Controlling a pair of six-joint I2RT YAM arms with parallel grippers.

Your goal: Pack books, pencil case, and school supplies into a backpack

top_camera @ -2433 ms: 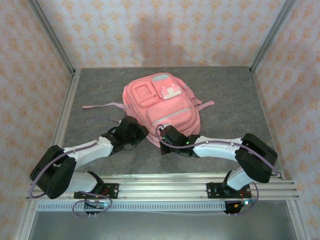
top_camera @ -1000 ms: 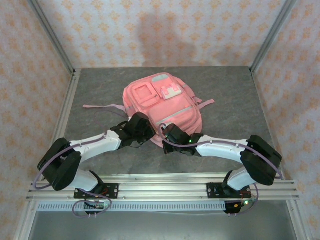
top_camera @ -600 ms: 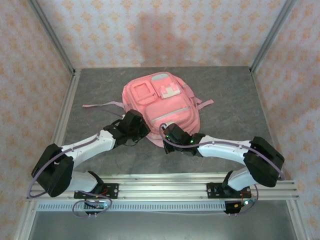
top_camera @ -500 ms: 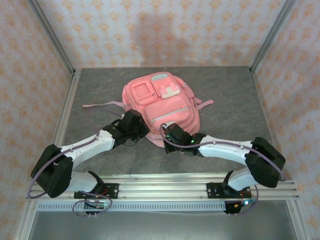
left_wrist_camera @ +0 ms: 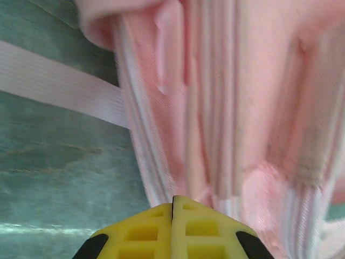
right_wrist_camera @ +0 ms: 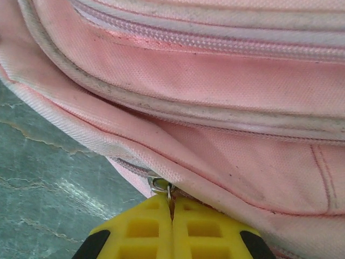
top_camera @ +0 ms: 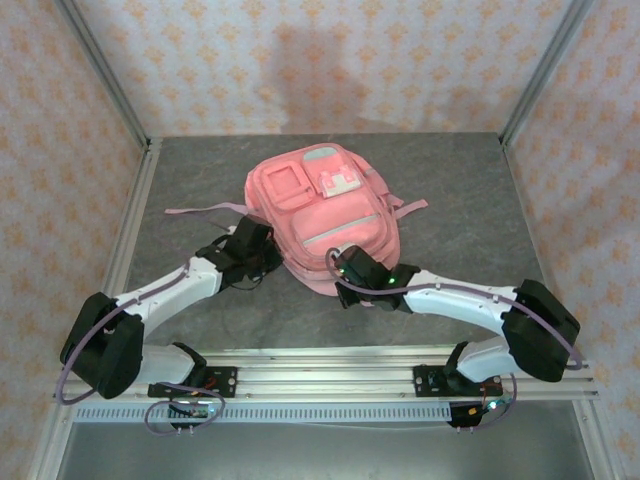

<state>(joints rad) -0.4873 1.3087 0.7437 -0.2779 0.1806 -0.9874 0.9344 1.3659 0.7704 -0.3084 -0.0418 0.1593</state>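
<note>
The pink backpack [top_camera: 325, 205] lies flat on the grey table, front pockets up. My left gripper [top_camera: 268, 247] is at its near-left side; in the left wrist view the yellow jaws [left_wrist_camera: 173, 198] are shut, tip against the bag's pink side fabric [left_wrist_camera: 242, 108], with nothing seen between them. At the bag's near edge my right gripper [top_camera: 343, 266] is shut on a metal zipper pull [right_wrist_camera: 160, 184] that pokes out from under a seam of the backpack [right_wrist_camera: 215, 81]. The books, pencil case and school supplies are out of view.
A pink strap [top_camera: 200, 212] trails left from the bag across the table [top_camera: 470, 200], and it crosses the left wrist view as a pale band [left_wrist_camera: 54, 81]. Another strap [top_camera: 410, 207] sticks out right. Aluminium rails [top_camera: 130, 230] and papered walls enclose the table.
My left gripper has slid left and back along the bag's left side. My right gripper has shifted slightly right along the near edge, still shut.
</note>
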